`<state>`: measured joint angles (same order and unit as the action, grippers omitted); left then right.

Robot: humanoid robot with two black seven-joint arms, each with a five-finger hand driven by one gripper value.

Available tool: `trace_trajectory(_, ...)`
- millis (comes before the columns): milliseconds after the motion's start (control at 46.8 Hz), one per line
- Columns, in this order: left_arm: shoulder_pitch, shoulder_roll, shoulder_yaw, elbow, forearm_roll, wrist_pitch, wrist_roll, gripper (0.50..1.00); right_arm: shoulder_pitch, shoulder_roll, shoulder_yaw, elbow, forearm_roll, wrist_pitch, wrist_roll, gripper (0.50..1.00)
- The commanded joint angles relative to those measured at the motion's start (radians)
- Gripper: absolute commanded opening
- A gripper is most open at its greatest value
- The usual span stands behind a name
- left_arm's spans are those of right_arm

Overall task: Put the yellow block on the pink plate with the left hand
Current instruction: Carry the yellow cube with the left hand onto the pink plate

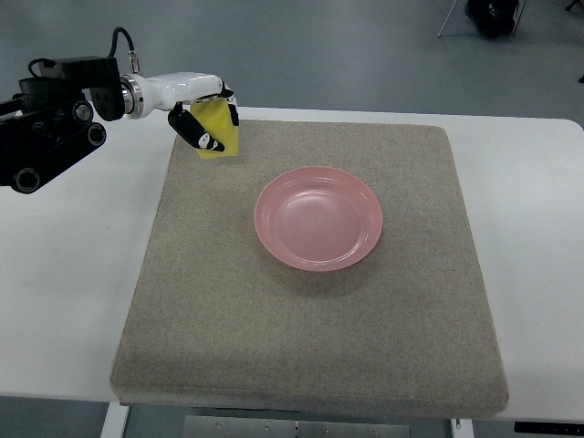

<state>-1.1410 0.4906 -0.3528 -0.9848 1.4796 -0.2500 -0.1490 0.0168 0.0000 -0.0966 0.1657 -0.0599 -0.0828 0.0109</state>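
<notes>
My left hand (208, 119) comes in from the upper left and is shut on the yellow block (219, 133), with black fingers (196, 132) wrapped around it. It holds the block over the far left corner of the grey mat (310, 310). The pink plate (318, 217) sits empty near the middle of the mat, to the right of and nearer than the hand. My right hand is out of view.
The mat lies on a white table (64, 274). The left arm's black links (46, 137) hang over the table's far left. Dark chair or stand legs (488, 16) show on the floor at the top right.
</notes>
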Motion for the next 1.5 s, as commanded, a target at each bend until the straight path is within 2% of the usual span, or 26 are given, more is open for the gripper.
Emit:
trace_trajectory(0, 0.009, 0.012, 0.0, -0.093, -0.002, -0.002, 0.0, 0.5, 0.0, 0.0, 0.0, 0.0, 0.0, 0.0, 0.0, 0.924)
trace_trajectory(86, 0.015, 0.014, 0.008, -0.187, -0.004, -0.003, 0.0, 0.5, 0.0, 0.0, 0.0, 0.0, 0.0, 0.0, 0.0, 0.924)
trace_trajectory(171, 0.027, 0.002, 0.011, -0.227, -0.002, -0.002, 0.002, 0.5, 0.0, 0.0, 0.0, 0.0, 0.0, 0.0, 0.0, 0.924)
trace_trajectory(471, 0.069, -0.135, 0.034, -0.187, 0.094, 0.005, 0.005, 0.5, 0.0, 0.0, 0.0, 0.0, 0.0, 0.0, 0.0, 0.924)
trace_trajectory(727, 0.086, -0.182, 0.034, -0.115, 0.149, 0.061, 0.009, 0.5, 0.0, 0.0, 0.0, 0.0, 0.0, 0.0, 0.0, 0.924)
trace_trajectory(770, 0.09, -0.188, 0.035, -0.114, 0.149, 0.067, 0.008, 0.512, 0.0, 0.0, 0.0, 0.0, 0.0, 0.0, 0.0, 0.924)
trace_trajectory(920, 0.096, -0.193, 0.035, -0.114, 0.148, 0.069, 0.006, 0.681, 0.0, 0.0, 0.0, 0.0, 0.0, 0.0, 0.0, 0.924)
trace_trajectory(963, 0.098, -0.193, 0.035, -0.114, 0.148, 0.069, 0.005, 0.747, 0.0, 0.0, 0.0, 0.0, 0.0, 0.0, 0.0, 0.924)
trace_trajectory(984, 0.098, -0.193, 0.035, -0.114, 0.148, 0.069, 0.005, 0.769, 0.0, 0.0, 0.0, 0.0, 0.0, 0.0, 0.0, 0.924)
trace_trajectory(1048, 0.098, -0.193, 0.035, -0.114, 0.148, 0.069, 0.003, 0.793, 0.0, 0.0, 0.0, 0.0, 0.0, 0.0, 0.0, 0.924)
trace_trajectory(1091, 0.099, -0.193, 0.035, -0.114, 0.148, 0.069, 0.003, 0.885, 0.0, 0.0, 0.0, 0.0, 0.0, 0.0, 0.0, 0.924)
trace_trajectory(1112, 0.099, -0.193, 0.035, -0.114, 0.146, 0.069, 0.003, 0.906, 0.0, 0.0, 0.0, 0.0, 0.0, 0.0, 0.0, 0.924)
trace_trajectory(1198, 0.101, -0.192, 0.035, -0.115, 0.14, 0.067, 0.003, 0.928, 0.0, 0.0, 0.0, 0.0, 0.0, 0.0, 0.0, 0.924)
trace_trajectory(1262, 0.099, -0.188, 0.034, -0.115, 0.131, 0.067, 0.002, 0.975, 0.0, 0.0, 0.0, 0.0, 0.0, 0.0, 0.0, 0.924)
trace_trajectory(1476, 0.099, -0.15, 0.018, -0.123, 0.094, 0.063, 0.0, 0.992, 0.0, 0.0, 0.0, 0.0, 0.0, 0.0, 0.0, 0.924)
